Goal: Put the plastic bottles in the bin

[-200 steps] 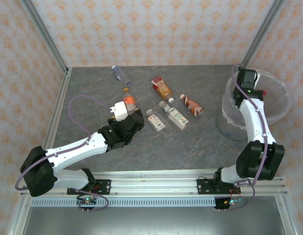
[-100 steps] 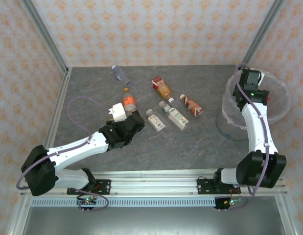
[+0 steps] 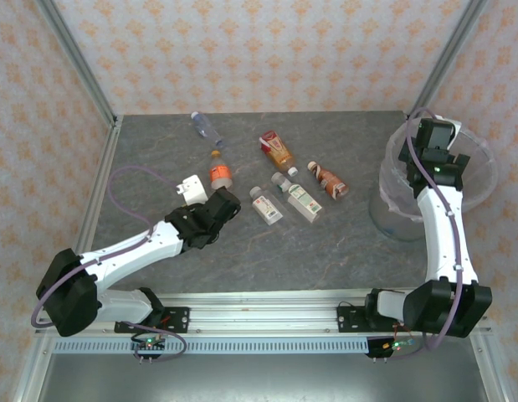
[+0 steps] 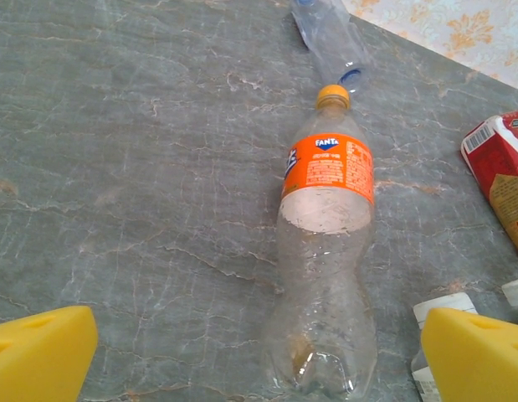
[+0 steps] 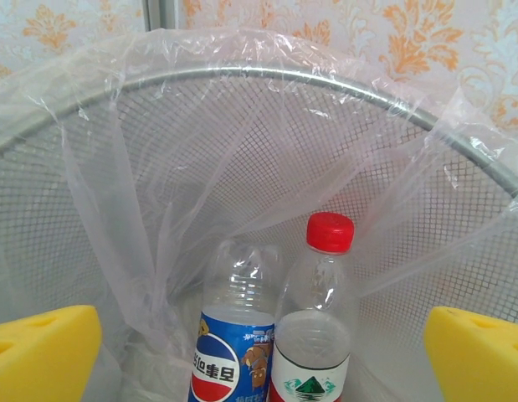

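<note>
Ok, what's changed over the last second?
The right gripper moved farther over the bin and opened. Its jaws are empty, with two bottles in the bin below. The left gripper, open throughout, shifted slightly left, and the orange bottle lies ahead of it. The six bottles on the table stayed put.

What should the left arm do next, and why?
Probably lower the left gripper and close it on the orange-labelled bottle. Its jaws stand open, with that bottle lying on the table lined up between them, and the bottle is not yet in the bin.
</note>
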Controlling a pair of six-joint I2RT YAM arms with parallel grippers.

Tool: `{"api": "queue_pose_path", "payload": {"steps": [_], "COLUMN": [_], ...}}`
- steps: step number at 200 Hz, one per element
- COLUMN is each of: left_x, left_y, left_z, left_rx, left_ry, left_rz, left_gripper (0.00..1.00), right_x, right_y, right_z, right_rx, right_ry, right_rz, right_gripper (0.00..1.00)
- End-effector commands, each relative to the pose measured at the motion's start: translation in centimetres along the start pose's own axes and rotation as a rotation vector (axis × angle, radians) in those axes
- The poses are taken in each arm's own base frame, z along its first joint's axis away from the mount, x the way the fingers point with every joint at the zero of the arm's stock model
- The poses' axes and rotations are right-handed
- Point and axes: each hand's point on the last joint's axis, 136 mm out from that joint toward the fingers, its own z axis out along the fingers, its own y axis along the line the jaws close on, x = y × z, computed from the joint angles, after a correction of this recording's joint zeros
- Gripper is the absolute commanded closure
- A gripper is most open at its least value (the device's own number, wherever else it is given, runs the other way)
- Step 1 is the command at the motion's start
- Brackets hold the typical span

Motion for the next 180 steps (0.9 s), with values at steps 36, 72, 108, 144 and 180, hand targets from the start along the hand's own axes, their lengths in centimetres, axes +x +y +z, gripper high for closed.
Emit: {"api": "queue_pose_path", "payload": {"steps": [36, 72, 108, 144, 180], "left_x": [1.9, 3.1, 3.5, 3.9, 4.2], "left_y": [-0.9, -1.5, -1.8, -2.3, -2.9], "left_z": [1.3, 2.0, 2.8, 3.9, 4.7], "left_rx": [0.044, 0.071, 0.102, 0.089, 0.076], "left_ry": [0.147, 0.230, 0.285, 0.339, 0.357], "left_rz": [0.042, 0.124, 0.166, 0.190, 0.211], "left_gripper": [0.00, 0.00, 0.00, 0.00, 0.00], "right_x": [-2.8, -4.5, -5.7, -6.5, -6.5], "right_y": [-1.5, -0.9, 0.9, 5.3, 9.9], "right_z": [-3.6, -6.2, -8.5, -11.0, -13.2], "right_rx": [-0.033, -0.156, -0.325, -0.622, -0.814], "right_ry": [-0.140, -0.218, -0.238, -0.210, -0.166], "right_rz": [0.164, 0.266, 0.344, 0.383, 0.329], "right_gripper": [0.01, 0.01, 0.01, 0.01, 0.01]}}
